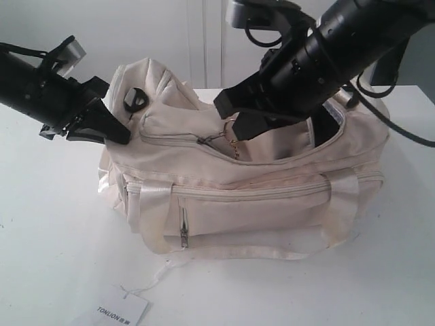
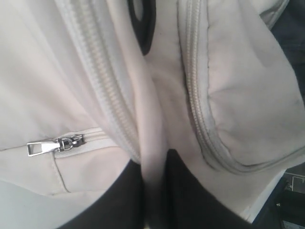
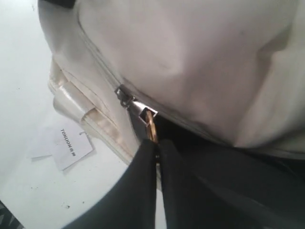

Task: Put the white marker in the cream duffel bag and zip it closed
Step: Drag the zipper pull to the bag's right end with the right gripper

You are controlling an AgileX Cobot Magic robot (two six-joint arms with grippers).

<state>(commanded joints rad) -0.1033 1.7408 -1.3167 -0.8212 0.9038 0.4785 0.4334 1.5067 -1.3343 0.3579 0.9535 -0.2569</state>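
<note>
White desk (image 1: 54,238) under a pale wall carries the cream duffel bag (image 1: 272,204) at its middle, with a paper tag (image 1: 115,311) printed TONLION lying on the desk near the bag's front. At the bag's left end the left tool (image 1: 115,130) is clamped on a raised fold of cream fabric beside the closed stretch of the top zipper (image 1: 170,138), while the right tool (image 3: 156,143) pinches the gold chain pull (image 3: 151,123) at the slider, past which the zipper gapes over dark lining. No view shows the white marker
</note>
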